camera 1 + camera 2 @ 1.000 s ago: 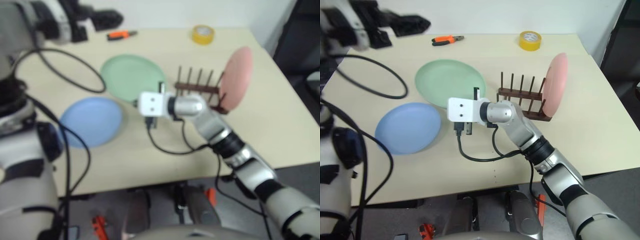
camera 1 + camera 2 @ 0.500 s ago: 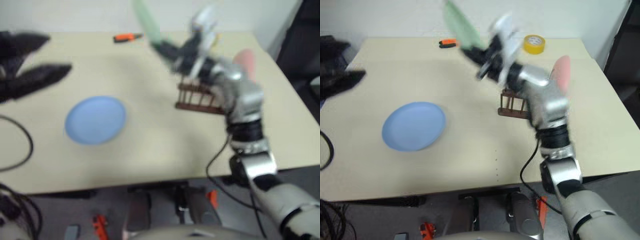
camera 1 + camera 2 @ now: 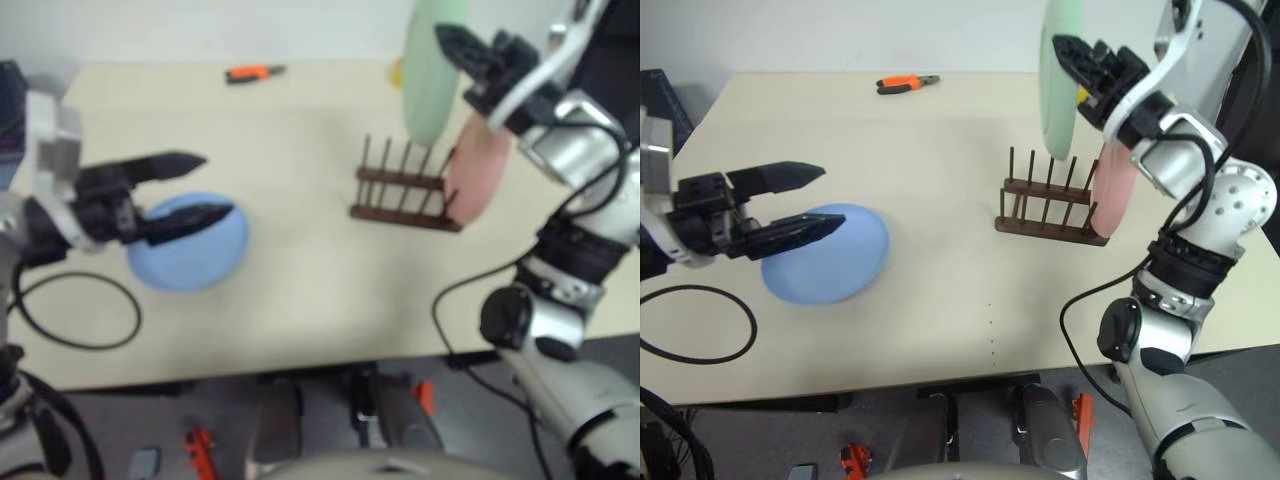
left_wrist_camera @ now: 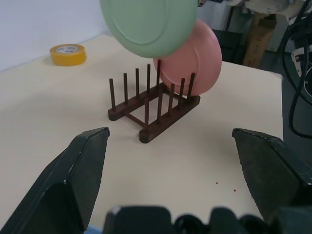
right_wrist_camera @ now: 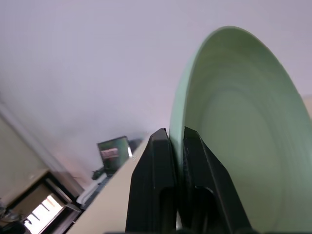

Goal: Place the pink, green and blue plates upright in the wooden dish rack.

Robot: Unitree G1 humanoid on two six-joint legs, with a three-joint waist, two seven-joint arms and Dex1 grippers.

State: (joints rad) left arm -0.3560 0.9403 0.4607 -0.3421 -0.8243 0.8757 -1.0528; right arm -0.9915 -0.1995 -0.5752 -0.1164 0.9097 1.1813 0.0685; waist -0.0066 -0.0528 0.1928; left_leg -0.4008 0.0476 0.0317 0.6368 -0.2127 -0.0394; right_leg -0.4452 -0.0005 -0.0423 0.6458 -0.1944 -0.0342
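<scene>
Currently, the right gripper (image 3: 1072, 48) was clamped on the rim of the green plate (image 3: 1058, 70), its two fingers pinched together with the rim between them. It held that plate on edge in the air above the rack (image 3: 1051, 212), clear of the pegs. The left gripper (image 3: 816, 200) stood with its jaws spread wide and nothing between them, its fingertips above the far edge of the blue plate (image 3: 830, 257); contact could not be confirmed.

Three plates were present: one green, one blue, one pink. The pink plate (image 3: 1116, 184) stood upright in the end slot of the rack, on the robot's right side. The blue plate lay flat on the table (image 3: 940, 300), well apart from the rack to its left.

One rack was present, dark wood, with two rails and rows of upright pegs. One roll of yellow tape (image 4: 68, 54) lay beyond the rack. One pair of orange-handled pliers (image 3: 906, 83) lay near the far table edge.

The table was pale beige, against a white wall. One black cable loop (image 3: 690, 320) hung from the left arm.
</scene>
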